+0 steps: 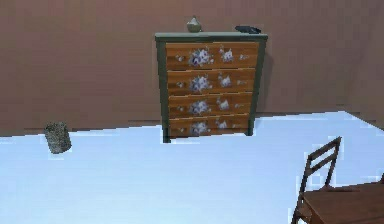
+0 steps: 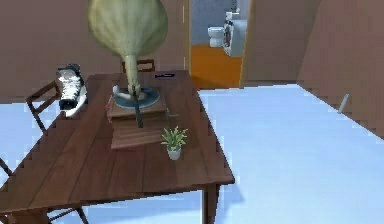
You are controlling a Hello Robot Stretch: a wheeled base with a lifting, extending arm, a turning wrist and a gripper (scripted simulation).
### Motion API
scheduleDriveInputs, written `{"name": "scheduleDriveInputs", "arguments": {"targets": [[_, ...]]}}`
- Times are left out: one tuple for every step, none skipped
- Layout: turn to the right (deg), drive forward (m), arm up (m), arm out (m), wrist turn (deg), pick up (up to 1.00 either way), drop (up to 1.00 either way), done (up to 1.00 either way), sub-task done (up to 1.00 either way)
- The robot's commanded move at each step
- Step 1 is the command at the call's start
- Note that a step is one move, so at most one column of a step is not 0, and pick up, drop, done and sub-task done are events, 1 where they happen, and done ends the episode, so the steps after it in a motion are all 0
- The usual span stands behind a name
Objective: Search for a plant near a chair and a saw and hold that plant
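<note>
**Line up on the small potted plant before reaching**

The long dark-brown wooden surface lies on my arm side. A gramophone with a big greenish horn stands at its middle, and a dark wooden chair is at its far left corner. The small green plant in a pale pot stands upright near the surface's right edge, just beside the gramophone's wooden base. I cannot tell the hand's state. I'd square the base to the plant, then extend slowly, keeping clear of the horn.
</note>
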Motion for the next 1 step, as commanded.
{"name": "scheduleDriveInputs", "arguments": {"targets": [[0.0, 0.00, 0.50, 0.00, 0.0, 0.00, 0.00, 0.00, 0.00]]}}
